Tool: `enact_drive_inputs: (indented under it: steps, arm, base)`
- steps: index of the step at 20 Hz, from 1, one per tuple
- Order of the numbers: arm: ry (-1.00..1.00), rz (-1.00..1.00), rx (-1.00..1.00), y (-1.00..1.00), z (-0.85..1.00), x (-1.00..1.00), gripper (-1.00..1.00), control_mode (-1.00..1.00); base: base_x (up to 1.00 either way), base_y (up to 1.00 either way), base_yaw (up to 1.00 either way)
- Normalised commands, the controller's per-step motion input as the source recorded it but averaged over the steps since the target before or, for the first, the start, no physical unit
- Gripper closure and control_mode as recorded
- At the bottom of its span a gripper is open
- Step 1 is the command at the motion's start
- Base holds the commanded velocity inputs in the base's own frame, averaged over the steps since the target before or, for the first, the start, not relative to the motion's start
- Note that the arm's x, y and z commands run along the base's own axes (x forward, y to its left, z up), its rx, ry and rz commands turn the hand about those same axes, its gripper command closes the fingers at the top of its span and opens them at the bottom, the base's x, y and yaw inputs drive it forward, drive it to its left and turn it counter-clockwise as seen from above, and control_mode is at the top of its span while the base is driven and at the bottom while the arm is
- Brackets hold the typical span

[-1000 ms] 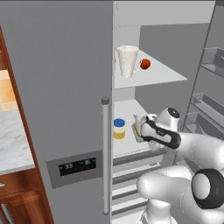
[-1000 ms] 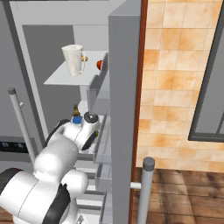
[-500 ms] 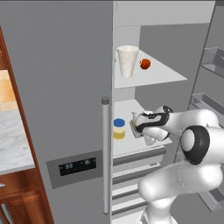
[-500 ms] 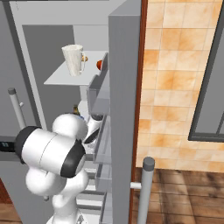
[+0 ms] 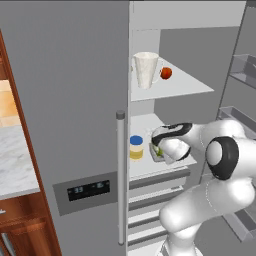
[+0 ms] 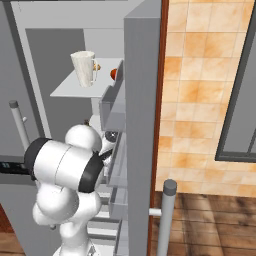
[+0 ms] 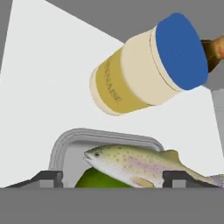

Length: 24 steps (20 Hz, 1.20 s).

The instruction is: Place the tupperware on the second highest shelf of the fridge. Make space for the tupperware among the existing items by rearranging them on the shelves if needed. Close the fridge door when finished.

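Observation:
The tupperware (image 7: 70,144), a grey tray holding a fish and something green, rests on the white second shelf (image 5: 142,167) of the fridge (image 5: 75,100). My gripper (image 7: 111,179) hangs over it, open, its fingertips (image 7: 48,178) wide apart on either side of the tray. The gripper (image 5: 159,146) reaches in from the right, with the tupperware (image 5: 155,152) under it. Beside the tray stands the yellow jar with a blue lid (image 5: 136,147) (image 7: 144,72). On the shelf above are the white jug (image 5: 145,70) and the red fruit (image 5: 166,73). The fridge door (image 5: 240,75) stands open.
The left door with the dispenser panel (image 5: 90,190) is shut and its bar handle (image 5: 120,175) stands close to my arm. Drawers (image 5: 150,200) sit below the second shelf. The open door's handle (image 6: 167,215) rises near the tiled wall (image 6: 200,100). A brown object (image 7: 214,50) shows behind the jar.
The gripper has opened and let go of the tupperware, which now lies on the second shelf beside the jar. My elbow has risen.

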Motion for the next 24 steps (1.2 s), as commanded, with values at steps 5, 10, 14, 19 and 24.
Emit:
enact_drive_inputs:
  steps: [5,10,14,19,24]
  arm:
    - [0.00,0.02,-0.06,0.11,0.84,-0.51,-1.00,-1.00]
    - [0.03,0.00,-0.07,0.14,1.00,-0.45,-1.00,-1.00]
    - [0.15,0.05,-0.23,0.45,0.77,-0.96,-1.00,-1.00]
    - [-0.02,0.00,-0.05,0.05,0.50,-1.00,-1.00,-1.00]
    - [-0.12,0.00,0.00,0.01,0.68,-0.99,-1.00,-1.00]
  base:
    - [0.00,0.00,0.00]
    - [0.00,0.00,0.00]
    - [0.00,0.00,0.00]
    - [0.00,0.00,0.00]
    - [0.00,0.00,0.00]
